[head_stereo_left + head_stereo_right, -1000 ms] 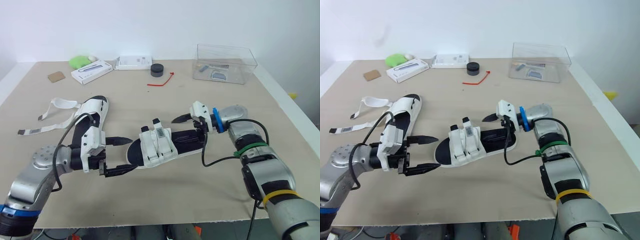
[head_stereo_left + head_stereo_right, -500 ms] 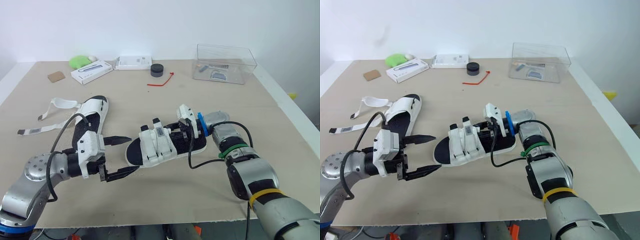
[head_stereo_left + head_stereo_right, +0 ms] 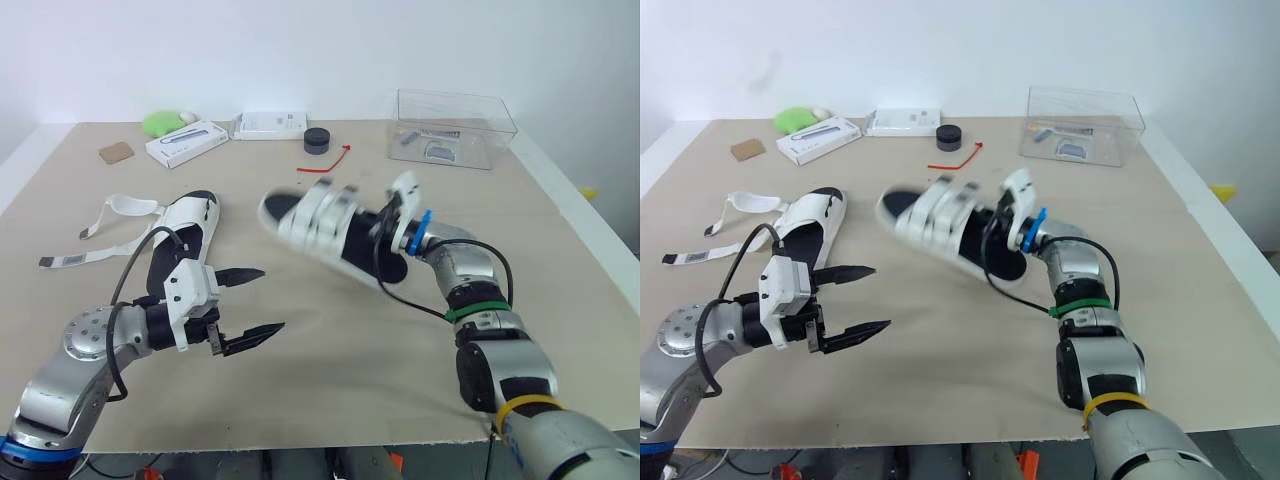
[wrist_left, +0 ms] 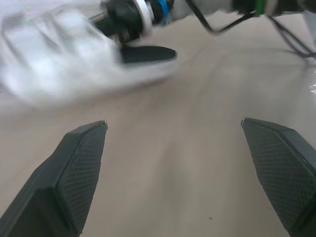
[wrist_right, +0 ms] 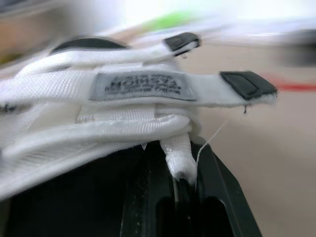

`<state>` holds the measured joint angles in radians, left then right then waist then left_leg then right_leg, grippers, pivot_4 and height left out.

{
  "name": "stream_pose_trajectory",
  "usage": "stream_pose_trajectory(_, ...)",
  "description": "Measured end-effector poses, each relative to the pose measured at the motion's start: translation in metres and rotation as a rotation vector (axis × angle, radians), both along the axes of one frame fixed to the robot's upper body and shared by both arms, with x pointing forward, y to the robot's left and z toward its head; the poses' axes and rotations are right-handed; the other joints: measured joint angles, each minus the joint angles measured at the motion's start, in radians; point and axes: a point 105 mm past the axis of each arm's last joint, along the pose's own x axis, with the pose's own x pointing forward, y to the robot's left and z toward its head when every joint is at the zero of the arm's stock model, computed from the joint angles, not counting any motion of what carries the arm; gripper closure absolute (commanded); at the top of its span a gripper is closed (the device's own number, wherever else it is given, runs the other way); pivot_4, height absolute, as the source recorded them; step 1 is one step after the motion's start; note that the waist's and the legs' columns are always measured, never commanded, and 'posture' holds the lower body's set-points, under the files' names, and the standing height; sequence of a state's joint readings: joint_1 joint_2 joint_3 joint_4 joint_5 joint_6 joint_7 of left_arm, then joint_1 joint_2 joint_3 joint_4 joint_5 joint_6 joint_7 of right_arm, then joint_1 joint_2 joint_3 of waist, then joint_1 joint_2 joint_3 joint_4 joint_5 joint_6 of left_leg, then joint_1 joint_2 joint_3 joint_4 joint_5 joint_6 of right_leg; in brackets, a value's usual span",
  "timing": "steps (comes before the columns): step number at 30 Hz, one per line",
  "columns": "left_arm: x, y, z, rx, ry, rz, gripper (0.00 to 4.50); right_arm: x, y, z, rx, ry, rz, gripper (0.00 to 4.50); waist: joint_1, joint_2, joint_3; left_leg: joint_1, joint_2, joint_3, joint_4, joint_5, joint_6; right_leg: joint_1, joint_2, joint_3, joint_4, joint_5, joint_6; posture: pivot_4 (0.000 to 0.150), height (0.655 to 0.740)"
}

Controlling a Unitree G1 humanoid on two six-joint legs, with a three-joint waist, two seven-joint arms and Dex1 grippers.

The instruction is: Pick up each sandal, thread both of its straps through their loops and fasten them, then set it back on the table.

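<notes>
A white-strapped sandal with a black sole (image 3: 330,222) hangs tilted above the middle of the table, toe end up and toward the left. My right gripper (image 3: 386,240) is shut on the rear edge of its white upper; in the right wrist view its two straps (image 5: 140,88) lie close in front. My left gripper (image 3: 272,299) stands open just above the table, in front of and to the left of that sandal, holding nothing. Its fingers (image 4: 74,182) are spread wide in the left wrist view. A second sandal (image 3: 186,232) lies flat at the left with its straps (image 3: 112,212) loose.
At the back right stands a clear plastic box (image 3: 455,128). Along the back edge lie a black round cap (image 3: 317,140), a red tie (image 3: 324,161), two white boxes (image 3: 185,142), a green object (image 3: 160,122) and a brown card (image 3: 115,152).
My right gripper moved in, shut on the rear edge of the middle sandal's white upper and lifted it off the table, toe swinging up and left. The left gripper stayed open, nearly in place.
</notes>
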<state>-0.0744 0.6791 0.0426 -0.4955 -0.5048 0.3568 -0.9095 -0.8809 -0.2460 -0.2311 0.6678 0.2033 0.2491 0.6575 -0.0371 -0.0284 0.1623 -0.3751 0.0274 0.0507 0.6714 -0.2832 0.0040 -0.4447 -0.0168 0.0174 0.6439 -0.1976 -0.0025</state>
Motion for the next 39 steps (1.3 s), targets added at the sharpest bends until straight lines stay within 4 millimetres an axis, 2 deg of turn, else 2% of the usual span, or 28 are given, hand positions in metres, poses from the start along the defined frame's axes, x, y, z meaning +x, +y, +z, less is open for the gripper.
stream_pose_trajectory(2,0.004,-0.002,-0.002,0.002,0.001,0.009,0.0,0.001,-0.024,-0.002,0.06,0.025,-0.237,4.48,0.005,0.0,0.0,0.0,0.0,0.0,0.0,0.0,-0.001,0.0,0.0,0.0,0.0,0.0,0.0,0.15,0.74)
stream_pose_trajectory(4,0.007,-0.01,0.0,-0.009,-0.015,-0.002,0.0,-0.003,-0.037,-0.012,0.114,0.08,-0.427,4.48,0.004,0.0,0.0,0.0,0.0,0.001,0.0,0.0,-0.001,0.0,0.0,0.001,0.0,0.0,0.0,0.15,0.74)
stream_pose_trajectory(8,0.012,-0.018,0.0,-0.012,-0.022,-0.021,0.0,-0.009,-0.042,-0.027,0.096,0.157,-0.59,4.48,-0.005,0.0,0.0,0.0,0.0,0.001,0.0,0.0,-0.001,-0.001,0.003,0.002,0.001,0.0,0.0,0.15,0.74)
stream_pose_trajectory(21,0.015,-0.021,-0.01,0.018,-0.025,-0.029,0.0,-0.012,-0.036,-0.03,-0.025,0.173,-0.613,4.48,-0.008,0.0,0.0,0.001,0.001,0.001,0.0,0.0,-0.001,-0.001,0.007,0.003,0.0,-0.001,0.001,0.15,0.74)
stream_pose_trajectory(32,0.017,-0.022,-0.019,0.048,-0.026,-0.033,0.0,-0.015,-0.035,-0.031,-0.046,0.197,-0.616,4.48,-0.008,0.0,0.0,0.0,0.001,0.001,0.0,0.0,-0.001,0.0,0.007,0.003,0.0,-0.001,0.002,0.15,0.74)
stream_pose_trajectory(36,0.017,-0.024,-0.021,0.051,-0.028,-0.044,0.0,-0.02,-0.032,-0.033,-0.014,0.217,-0.6,2.88,-0.008,0.0,0.0,0.0,0.001,0.001,0.0,0.0,-0.001,0.0,0.007,0.003,0.0,-0.001,0.002,0.15,0.74)
stream_pose_trajectory(39,0.018,-0.025,-0.02,0.046,-0.029,-0.046,0.0,-0.025,-0.029,-0.03,-0.038,0.208,-0.573,1.4,-0.008,0.0,0.0,0.0,0.001,0.001,0.0,0.0,-0.001,0.0,0.007,0.003,0.001,-0.001,0.002,0.15,0.74)
